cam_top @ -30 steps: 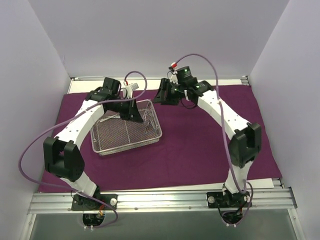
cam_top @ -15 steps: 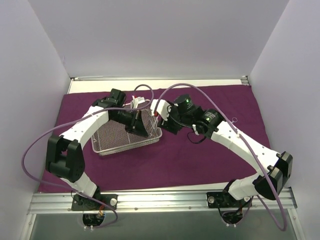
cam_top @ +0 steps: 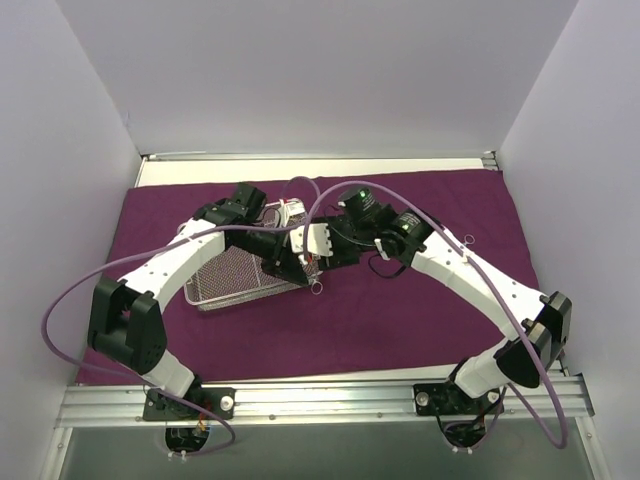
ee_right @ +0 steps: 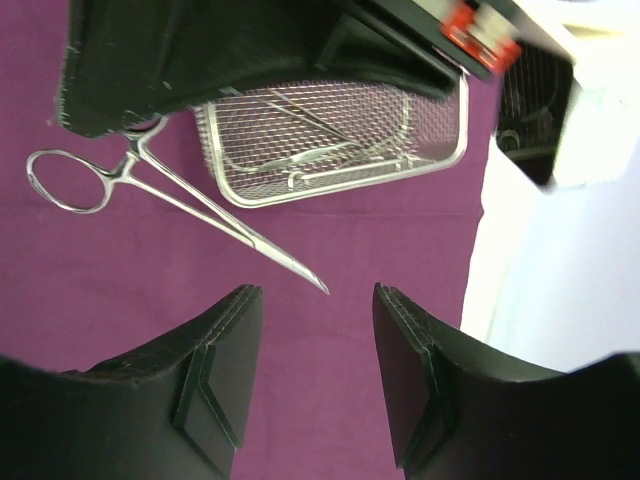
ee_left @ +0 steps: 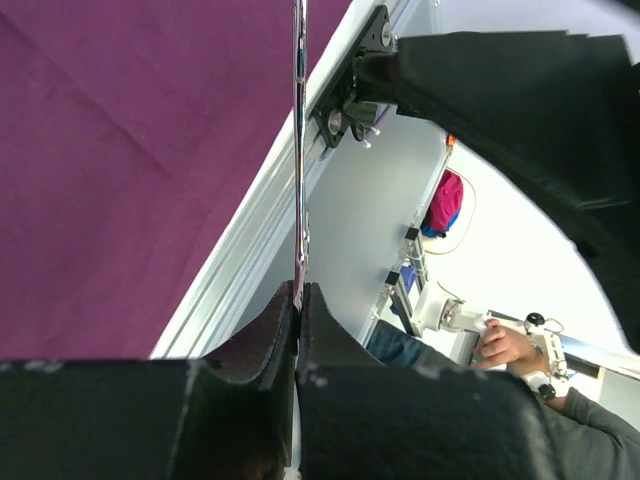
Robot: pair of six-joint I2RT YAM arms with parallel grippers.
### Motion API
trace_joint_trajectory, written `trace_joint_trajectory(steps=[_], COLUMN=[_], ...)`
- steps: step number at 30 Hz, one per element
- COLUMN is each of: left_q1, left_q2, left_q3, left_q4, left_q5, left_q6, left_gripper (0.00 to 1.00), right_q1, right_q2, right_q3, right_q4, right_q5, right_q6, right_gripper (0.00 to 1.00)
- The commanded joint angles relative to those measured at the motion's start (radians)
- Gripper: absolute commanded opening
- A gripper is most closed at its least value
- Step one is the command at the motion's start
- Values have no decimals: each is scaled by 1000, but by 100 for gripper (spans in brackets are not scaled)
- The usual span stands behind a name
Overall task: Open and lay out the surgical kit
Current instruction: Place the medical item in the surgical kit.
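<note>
The left pincer (ee_left: 298, 292) is clamped on slim steel forceps (ee_right: 180, 190) just beside the wire tray (ee_right: 235, 150), which sits on the purple cloth (ee_right: 120, 300). The right pincer (ee_right: 315, 296) is parted and empty, near the forceps' tip.

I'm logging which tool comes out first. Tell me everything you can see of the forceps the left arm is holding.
The forceps are thin, shiny steel. One finger ring shows at one end, and slender arms taper to a closed, slightly curved tip. The left gripper is shut on them near the ring end. They sit over the purple cloth, outside the mesh tray. The right gripper has its jaws open near the tip, not touching it.
</note>
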Motion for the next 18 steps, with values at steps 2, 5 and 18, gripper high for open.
trace_joint_trajectory(steps=[2,5,18], left_q1=[-19,-21,-36], left_q2=[-21,-18,16], left_q3=[40,48,98], left_q4=[36,36,-30], left_q5=[24,24,48], left_q6=[-22,-26,24], left_gripper=[2,2,2], right_q1=[19,36,82], right_q2=[13,14,25], right_q3=[43,41,-14], right_q4=[-75,-114,-92], right_q5=[-35,-25,-8], right_q6=[-98,-121,-109], right_gripper=[47,46,42])
